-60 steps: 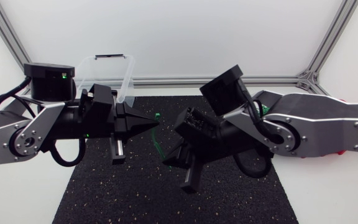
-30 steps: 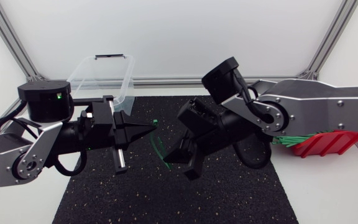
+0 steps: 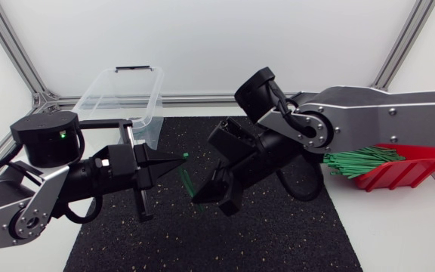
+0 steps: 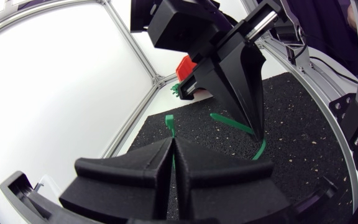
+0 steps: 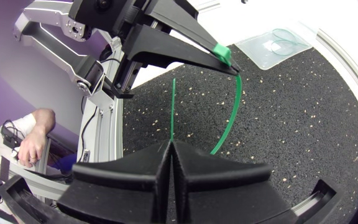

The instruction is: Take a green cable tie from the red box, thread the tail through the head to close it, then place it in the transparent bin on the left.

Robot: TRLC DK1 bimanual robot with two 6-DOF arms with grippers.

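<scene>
One green cable tie [image 3: 188, 180] hangs bent in an arc over the black mat, held at both ends. My left gripper [image 3: 177, 158] is shut on the strap just behind the tie's head [image 4: 169, 119], which sticks out past its fingertips. My right gripper [image 3: 197, 199] is shut on the tail [image 5: 173, 106], whose thin tip points up toward the head [image 5: 222, 53]. The two tips are close together, the tail tip just short of the head. The red box [image 3: 406, 168] with several green ties [image 3: 357, 160] sits at the right. The transparent bin [image 3: 123, 94] stands at the back left.
A black speckled mat [image 3: 278, 234] covers the table's middle. In the right wrist view the bin [image 5: 278, 43] holds closed green ties. Aluminium frame rails [image 3: 202, 99] run along the back and sides. Both arms reach over the middle of the mat.
My left arm has dropped toward the front left and my right arm has lifted back, uncovering the red box. Both grippers kept hold of the tie, and its arc moved slightly leftward.
</scene>
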